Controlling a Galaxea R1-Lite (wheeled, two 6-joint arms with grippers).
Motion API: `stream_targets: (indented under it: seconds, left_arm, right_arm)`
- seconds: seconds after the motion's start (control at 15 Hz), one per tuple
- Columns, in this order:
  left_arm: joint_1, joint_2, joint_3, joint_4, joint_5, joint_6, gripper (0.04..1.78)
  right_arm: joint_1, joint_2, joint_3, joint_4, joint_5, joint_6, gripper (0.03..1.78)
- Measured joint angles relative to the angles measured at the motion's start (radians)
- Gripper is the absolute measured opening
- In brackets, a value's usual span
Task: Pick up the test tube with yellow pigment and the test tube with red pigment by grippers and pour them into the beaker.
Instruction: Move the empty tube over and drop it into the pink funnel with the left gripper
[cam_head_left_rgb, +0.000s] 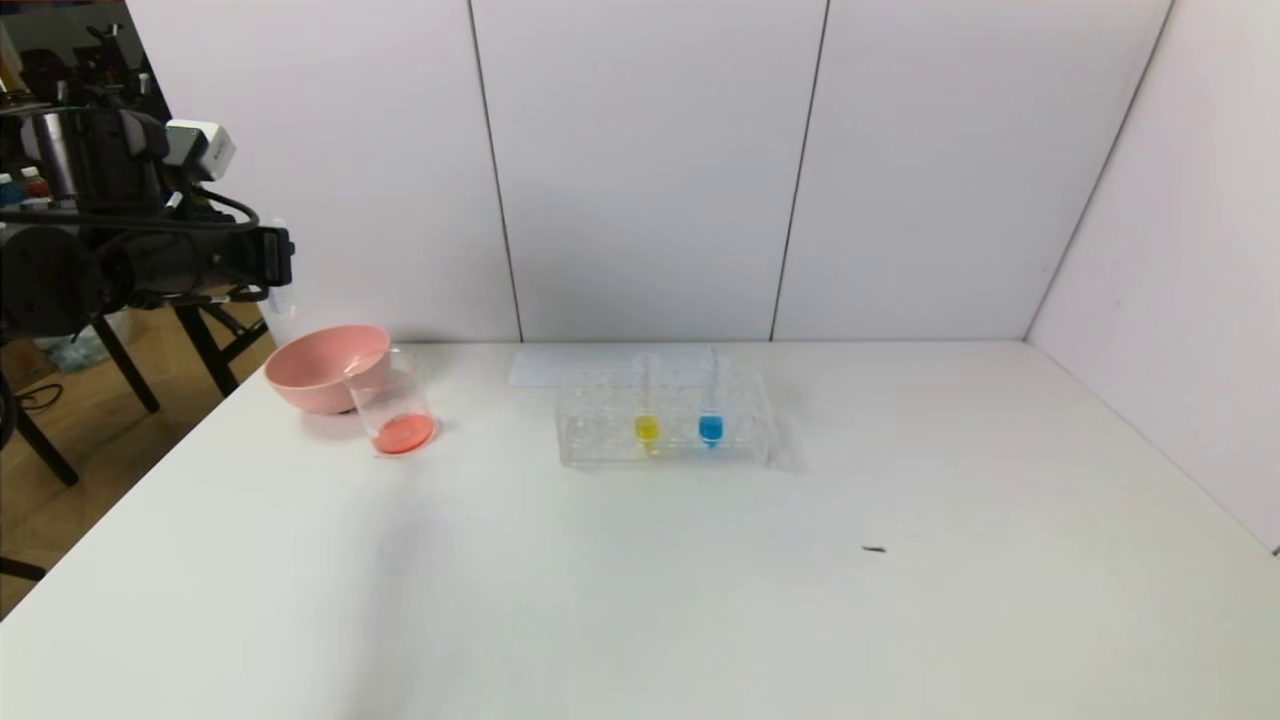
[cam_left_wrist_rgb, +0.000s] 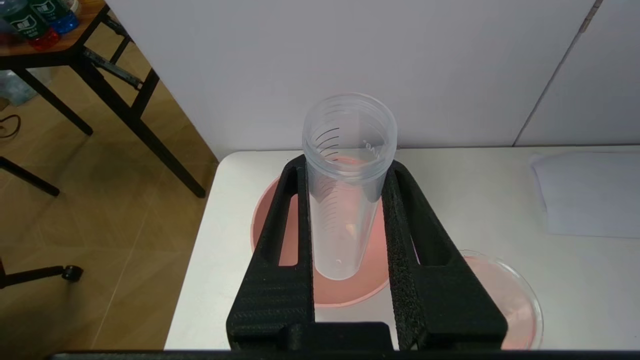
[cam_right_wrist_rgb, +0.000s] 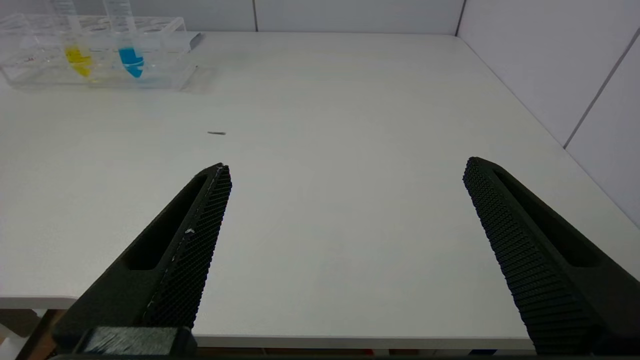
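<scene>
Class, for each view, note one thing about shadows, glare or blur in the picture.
Head view: soft shadow below the beaker on the table. Left wrist view: left gripper holds an emptied tube, sharply focused. Right wrist view: even light; rack slightly soft.

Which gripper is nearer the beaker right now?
Left. The left gripper, shut on an emptied test tube, hangs over the pink bowl right beside the beaker. The right gripper is open, low near the table's front edge, far off.
</scene>
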Motion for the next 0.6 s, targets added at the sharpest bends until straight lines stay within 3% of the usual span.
stream_targets:
  seconds: [0.6]
  left_arm:
    - [0.045,0.105,0.003,-0.096,-0.053,-0.006,0.44]
  right_arm:
    - [0.000,0.000,0.000,0.000,0.000,0.000,1.70]
